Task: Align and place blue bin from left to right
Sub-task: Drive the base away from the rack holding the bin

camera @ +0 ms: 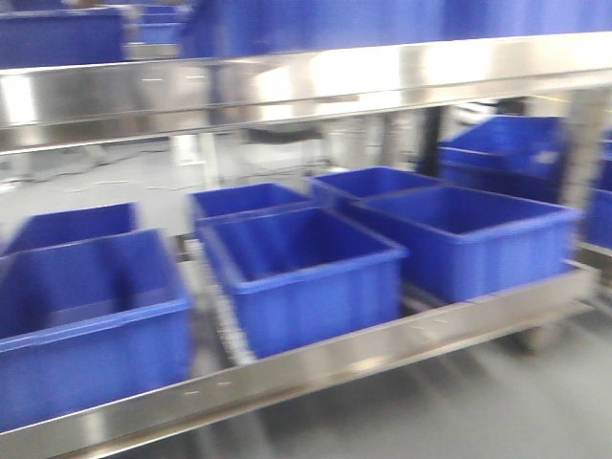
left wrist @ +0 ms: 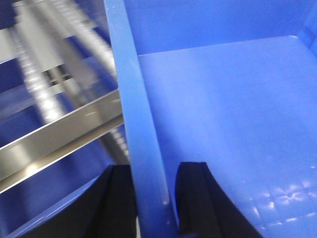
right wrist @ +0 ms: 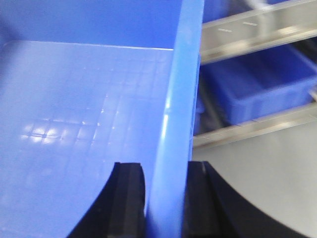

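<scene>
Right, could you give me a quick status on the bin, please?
Left gripper jaws clamped across blue bin wall; right gripper likewise, opposite wall. Rack shelf ahead holds other bins.

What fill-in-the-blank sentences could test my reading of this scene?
1. The bin held by the left gripper and right gripper is ___ inside.
2. Each gripper has one jaw inside the bin and one ___ it.
3. The other bins on the rack are ___ in colour.
Missing words: empty; outside; blue.
</scene>
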You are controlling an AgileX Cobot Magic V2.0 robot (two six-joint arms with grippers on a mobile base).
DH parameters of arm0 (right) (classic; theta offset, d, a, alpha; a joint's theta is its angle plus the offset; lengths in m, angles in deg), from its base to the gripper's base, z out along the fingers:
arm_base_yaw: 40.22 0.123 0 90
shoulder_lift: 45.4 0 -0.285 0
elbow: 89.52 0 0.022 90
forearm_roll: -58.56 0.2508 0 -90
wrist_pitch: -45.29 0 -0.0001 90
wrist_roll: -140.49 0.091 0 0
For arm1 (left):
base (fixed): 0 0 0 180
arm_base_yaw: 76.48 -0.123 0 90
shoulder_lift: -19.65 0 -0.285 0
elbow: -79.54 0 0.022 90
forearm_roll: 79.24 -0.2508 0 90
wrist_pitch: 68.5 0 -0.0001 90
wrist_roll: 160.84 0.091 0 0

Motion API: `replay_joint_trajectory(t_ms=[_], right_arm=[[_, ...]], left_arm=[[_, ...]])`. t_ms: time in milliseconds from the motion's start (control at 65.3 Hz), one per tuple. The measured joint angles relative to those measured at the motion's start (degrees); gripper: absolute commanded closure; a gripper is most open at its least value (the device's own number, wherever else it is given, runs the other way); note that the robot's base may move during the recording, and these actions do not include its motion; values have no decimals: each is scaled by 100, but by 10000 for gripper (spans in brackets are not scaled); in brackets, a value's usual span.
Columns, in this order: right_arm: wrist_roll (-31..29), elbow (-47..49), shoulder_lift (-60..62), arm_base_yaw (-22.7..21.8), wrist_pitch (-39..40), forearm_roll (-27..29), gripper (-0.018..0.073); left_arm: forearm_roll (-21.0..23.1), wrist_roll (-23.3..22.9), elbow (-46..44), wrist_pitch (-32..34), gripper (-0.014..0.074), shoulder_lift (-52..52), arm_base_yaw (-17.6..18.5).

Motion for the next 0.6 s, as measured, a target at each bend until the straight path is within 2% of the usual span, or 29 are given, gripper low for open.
replay_joint_trajectory(t_ms=[597], right_arm=[[0,0,0,0,-5,-14,641]], left_arm=[[12,11,10,44,609,0,0]])
